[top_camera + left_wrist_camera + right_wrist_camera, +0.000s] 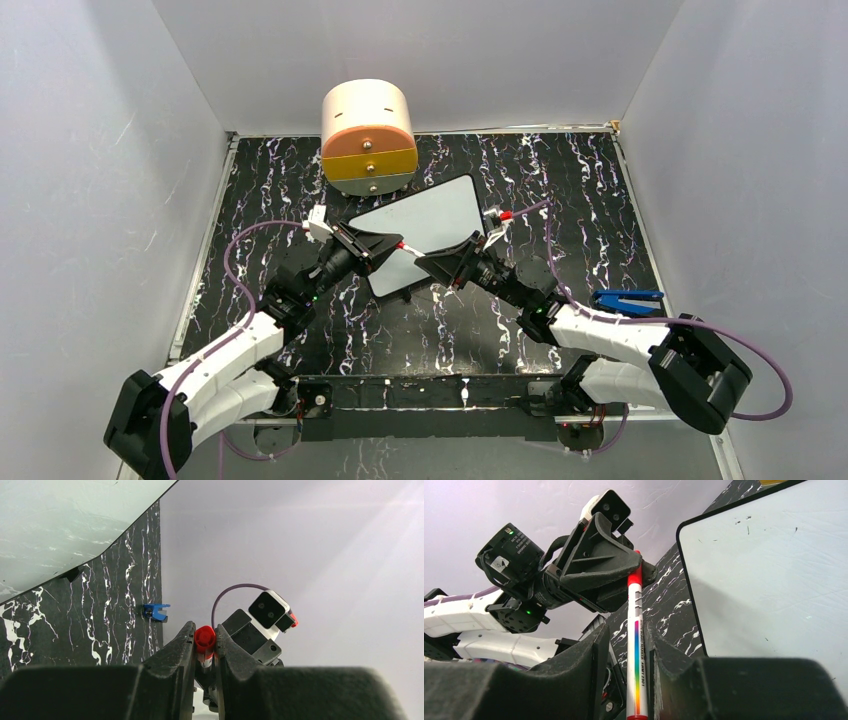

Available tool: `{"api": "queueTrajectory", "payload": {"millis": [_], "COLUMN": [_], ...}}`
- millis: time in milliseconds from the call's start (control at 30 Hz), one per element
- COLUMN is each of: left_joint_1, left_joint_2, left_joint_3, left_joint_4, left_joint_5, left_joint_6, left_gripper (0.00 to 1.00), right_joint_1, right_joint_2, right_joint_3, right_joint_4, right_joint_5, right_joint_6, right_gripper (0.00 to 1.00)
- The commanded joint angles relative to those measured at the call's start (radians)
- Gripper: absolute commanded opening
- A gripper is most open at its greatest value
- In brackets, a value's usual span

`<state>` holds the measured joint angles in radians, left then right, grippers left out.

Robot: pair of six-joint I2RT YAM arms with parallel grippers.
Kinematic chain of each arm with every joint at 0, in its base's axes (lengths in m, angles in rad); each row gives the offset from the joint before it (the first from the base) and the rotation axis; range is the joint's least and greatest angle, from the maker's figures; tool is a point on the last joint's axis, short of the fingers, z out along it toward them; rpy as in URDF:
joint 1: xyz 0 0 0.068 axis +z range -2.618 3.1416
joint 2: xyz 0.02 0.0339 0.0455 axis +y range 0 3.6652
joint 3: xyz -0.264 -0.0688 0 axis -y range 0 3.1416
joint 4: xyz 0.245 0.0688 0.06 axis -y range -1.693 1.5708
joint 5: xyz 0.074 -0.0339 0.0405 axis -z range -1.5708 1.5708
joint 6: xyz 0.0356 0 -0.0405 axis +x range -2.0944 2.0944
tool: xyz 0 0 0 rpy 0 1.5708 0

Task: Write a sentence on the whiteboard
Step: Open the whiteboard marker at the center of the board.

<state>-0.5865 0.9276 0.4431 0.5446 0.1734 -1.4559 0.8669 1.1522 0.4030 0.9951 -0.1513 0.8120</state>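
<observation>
Whiteboard, left gripper clamping red cap of marker, right gripper loose around barrel, print partly readable

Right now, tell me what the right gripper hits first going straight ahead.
Most likely the left gripper, which pinches the red cap end of the marker running out from between the right gripper's fingers.

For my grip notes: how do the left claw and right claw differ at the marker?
The left claw grips the red cap; the right claw surrounds the striped barrel. The left claw is shut tight; the right claw shows a gap beside it. Both share one marker.
</observation>
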Motion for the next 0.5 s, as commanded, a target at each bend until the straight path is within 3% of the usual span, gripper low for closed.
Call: {"api": "queueTrajectory", "payload": {"millis": [0, 467], "left_joint_1": [-0.006, -0.005], "left_joint_2": [0.008, 0.025], "left_joint_3": [0.039, 0.038], "left_joint_4": [-0.028, -0.022], "left_joint_5": [0.021, 0.026], "left_joint_6": [0.050, 0.036], "left_gripper": [0.00, 0.00], "right_joint_1": [0.006, 0.006], "right_joint_2": [-0.038, -0.048], "right_joint_3": [0.028, 0.001], "right_joint_4": [0.070, 0.093], "right_joint_5": [0.014, 0.031], "right_joint_6": [-0.013, -0.001], "right_gripper": [0.38, 0.26]}}
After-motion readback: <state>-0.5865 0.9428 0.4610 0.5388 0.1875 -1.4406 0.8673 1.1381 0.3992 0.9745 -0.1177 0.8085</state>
